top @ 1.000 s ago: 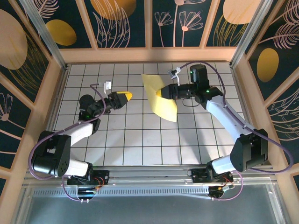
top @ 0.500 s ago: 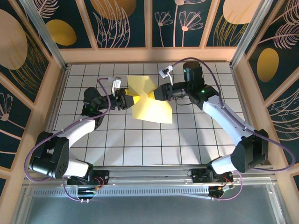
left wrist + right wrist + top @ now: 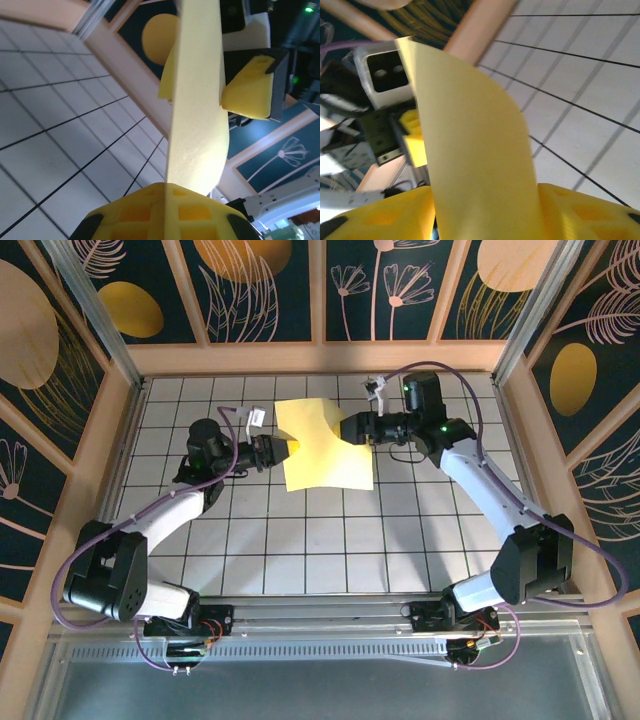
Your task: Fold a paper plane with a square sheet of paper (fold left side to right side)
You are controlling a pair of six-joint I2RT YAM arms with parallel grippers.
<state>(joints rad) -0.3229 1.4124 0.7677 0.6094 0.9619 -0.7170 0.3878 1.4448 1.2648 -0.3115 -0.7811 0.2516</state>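
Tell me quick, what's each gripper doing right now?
Left gripper: closed on the square sheet of paper.
Right gripper: at the sheet's right edge, paper between its jaws; opening, not gripping.

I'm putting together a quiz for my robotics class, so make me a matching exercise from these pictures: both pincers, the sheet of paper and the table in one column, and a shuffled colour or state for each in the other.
Things:
1. left pincer
2. right pincer
3. square sheet of paper
4. table

Colours or states:
A. white tiles with dark grid lines
B. shut on the sheet's left edge
C. pale yellow, lifted off the table
D. fingers straddling the sheet's right side

Pairs: 1-B, 2-D, 3-C, 4-A
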